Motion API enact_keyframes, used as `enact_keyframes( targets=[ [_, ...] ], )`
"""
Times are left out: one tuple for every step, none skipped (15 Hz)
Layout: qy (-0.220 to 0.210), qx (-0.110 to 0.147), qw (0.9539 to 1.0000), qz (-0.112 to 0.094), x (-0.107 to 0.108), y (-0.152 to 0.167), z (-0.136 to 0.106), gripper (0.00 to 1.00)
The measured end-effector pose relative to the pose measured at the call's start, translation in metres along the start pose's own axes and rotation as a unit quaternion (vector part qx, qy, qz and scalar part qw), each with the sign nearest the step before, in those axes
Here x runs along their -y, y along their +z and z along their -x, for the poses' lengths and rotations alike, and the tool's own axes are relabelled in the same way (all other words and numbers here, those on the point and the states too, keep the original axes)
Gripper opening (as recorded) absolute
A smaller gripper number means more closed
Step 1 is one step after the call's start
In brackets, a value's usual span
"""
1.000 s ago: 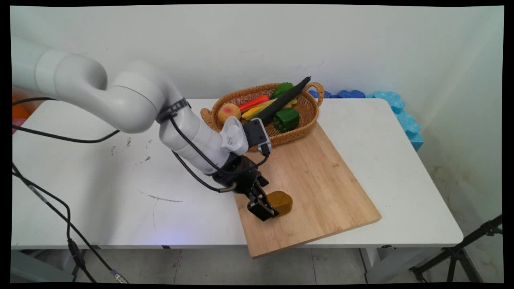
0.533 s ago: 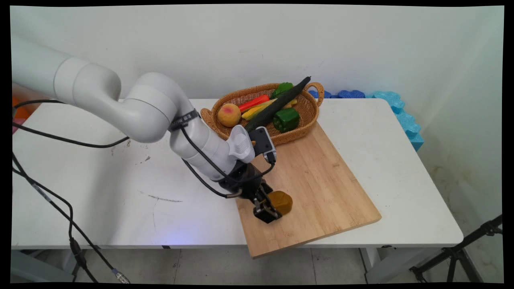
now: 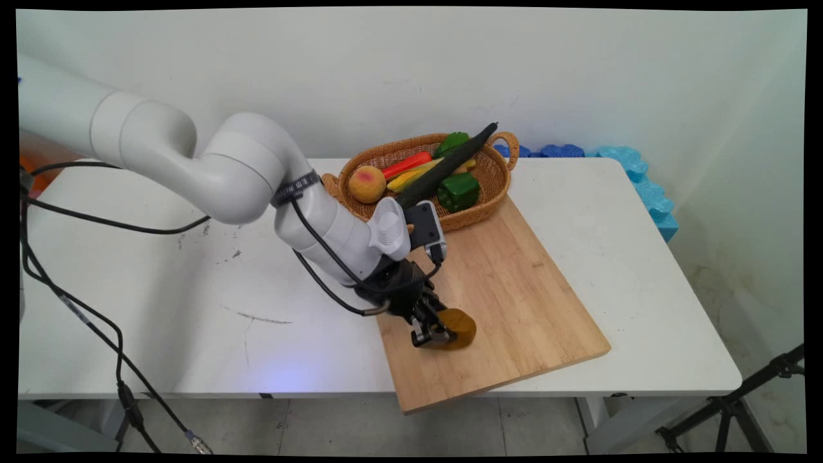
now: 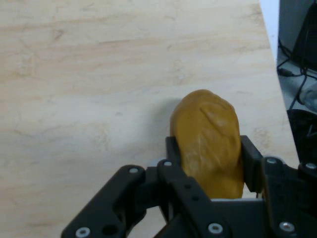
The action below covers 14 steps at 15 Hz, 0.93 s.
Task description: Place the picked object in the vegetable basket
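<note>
Gripping a brown-yellow oblong lump [image 4: 210,144], the black two-finger gripper [image 4: 208,158] is closed on its sides.
Lump sits between both fingers [image 4: 173,153], low over the pale wooden cutting board's [image 3: 514,289] near left part; woven wicker basket [image 3: 492,186] beyond.

We see the gripper [image 4: 208,151] closed on a brown potato [image 4: 209,141], at seven o'clock on the wooden board [image 4: 99,89].
</note>
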Motion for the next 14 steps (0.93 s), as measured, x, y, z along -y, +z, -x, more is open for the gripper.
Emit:
enact_keyframes(
  targets=[
    [0.004,-0.005,1.0000,0.001,0.001,-0.006,-0.003,0.00],
    [0.009,-0.012,0.9999,0.002,0.002,-0.015,-0.008,0.00],
    [0.012,-0.019,0.9997,0.002,0.004,-0.027,-0.013,0.00],
    [0.015,-0.027,0.9995,0.002,0.006,-0.037,-0.019,0.00],
    [0.016,-0.031,0.9994,0.003,0.008,-0.044,-0.022,0.00],
    [0.017,-0.039,0.9991,0.003,0.011,-0.055,-0.028,0.00],
    [0.018,-0.048,0.9987,0.003,0.015,-0.069,-0.034,0.00],
    [0.018,-0.054,0.9984,0.002,0.020,-0.080,-0.038,0.00],
    [0.018,-0.058,0.9982,0.001,0.024,-0.088,-0.041,0.00],
    [0.017,-0.063,0.9979,-0.002,0.030,-0.098,-0.044,0.00],
    [0.016,-0.066,0.9976,-0.004,0.034,-0.105,-0.047,0.00],
    [0.016,-0.071,0.9973,-0.008,0.043,-0.117,-0.050,0.00],
    [0.015,-0.073,0.9971,-0.013,0.051,-0.126,-0.052,0.00],
    [0.013,-0.076,0.9969,-0.019,0.061,-0.135,-0.053,0.00]
  ],
)
